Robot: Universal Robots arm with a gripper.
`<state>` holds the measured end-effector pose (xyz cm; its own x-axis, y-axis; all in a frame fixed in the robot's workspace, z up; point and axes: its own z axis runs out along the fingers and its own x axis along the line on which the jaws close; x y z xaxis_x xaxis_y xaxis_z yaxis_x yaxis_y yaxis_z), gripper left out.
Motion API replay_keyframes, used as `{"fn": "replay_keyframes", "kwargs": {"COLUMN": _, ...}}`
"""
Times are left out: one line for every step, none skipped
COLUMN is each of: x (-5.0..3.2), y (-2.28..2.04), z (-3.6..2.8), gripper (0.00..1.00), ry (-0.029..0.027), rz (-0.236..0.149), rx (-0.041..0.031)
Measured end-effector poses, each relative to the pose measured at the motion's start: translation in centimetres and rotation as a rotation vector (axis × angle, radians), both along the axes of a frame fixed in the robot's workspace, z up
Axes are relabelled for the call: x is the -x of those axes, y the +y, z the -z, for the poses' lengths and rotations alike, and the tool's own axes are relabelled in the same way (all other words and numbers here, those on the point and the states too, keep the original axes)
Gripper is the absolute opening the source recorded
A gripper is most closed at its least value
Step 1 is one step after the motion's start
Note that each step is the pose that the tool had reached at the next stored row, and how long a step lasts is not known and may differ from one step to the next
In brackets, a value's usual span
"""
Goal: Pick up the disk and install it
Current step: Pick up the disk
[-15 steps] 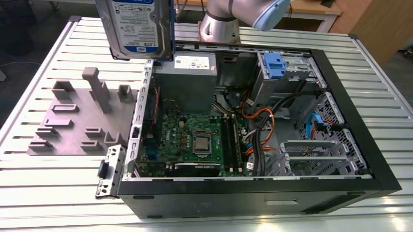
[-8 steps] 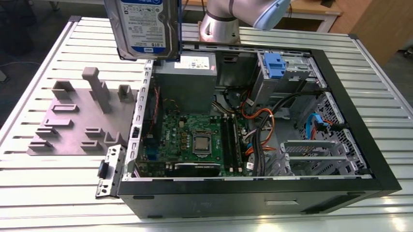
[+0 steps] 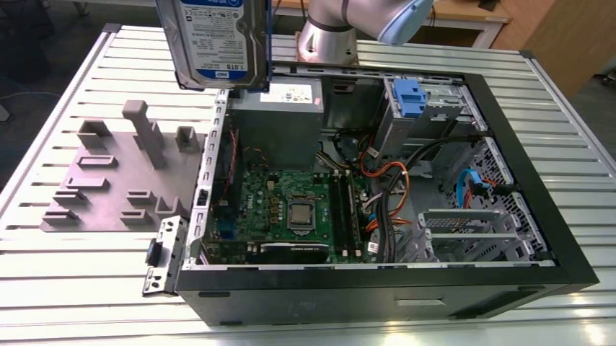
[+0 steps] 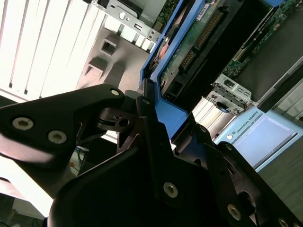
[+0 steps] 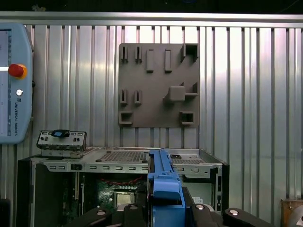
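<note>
The disk, a silver drive with a white-and-blue label, hangs upright in the air above the back corner of the open computer case, toward the exterior view's left. In the second wrist view my gripper is shut on it. Its black fingers clamp the blue side rails, and the disk's green circuit-board underside shows beyond them. In the first wrist view the disk's blue rail stands edge-on between my gripper's fingers, over the case.
A grey fixture plate with upright posts lies beside the case at the exterior view's left. Inside the case are a motherboard, a grey power supply, cables and a drive bay with a blue clip. A teach pendant lies on the slatted table.
</note>
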<state>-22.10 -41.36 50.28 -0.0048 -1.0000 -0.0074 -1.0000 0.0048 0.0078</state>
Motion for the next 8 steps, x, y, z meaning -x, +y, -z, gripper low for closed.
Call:
{"fn": "replay_keyframes", "kwargs": {"x": 0.00, "y": -0.02, "z": 0.00, "gripper": 0.36, "ry": 0.0000, "rz": 0.000, "rx": 0.0000}}
{"fn": "replay_keyframes", "kwargs": {"x": 0.00, "y": -0.08, "z": 0.00, "gripper": 0.36, "ry": 0.0000, "rz": 0.000, "rx": 0.0000}}
{"fn": "replay_keyframes", "kwargs": {"x": 0.00, "y": -0.14, "z": 0.00, "gripper": 0.36, "ry": 0.0000, "rz": 0.000, "rx": 0.0001}}
{"fn": "replay_keyframes", "kwargs": {"x": 0.00, "y": -0.22, "z": 0.00, "gripper": 0.36, "ry": 0.0000, "rz": 0.000, "rx": 0.0000}}
{"fn": "replay_keyframes", "kwargs": {"x": -0.02, "y": -0.31, "z": 0.00, "gripper": 0.36, "ry": 0.0000, "rz": 0.000, "rx": 0.0000}}
{"fn": "replay_keyframes", "kwargs": {"x": -0.05, "y": -0.40, "z": 0.01, "gripper": 0.36, "ry": 0.0000, "rz": 0.000, "rx": 0.0000}}
{"fn": "replay_keyframes", "kwargs": {"x": -0.13, "y": -0.48, "z": 0.02, "gripper": 0.36, "ry": -0.0001, "rz": 0.000, "rx": 0.0000}}
{"fn": "replay_keyframes", "kwargs": {"x": -0.27, "y": -0.53, "z": 0.04, "gripper": 0.36, "ry": 0.0000, "rz": 0.000, "rx": 0.0000}}
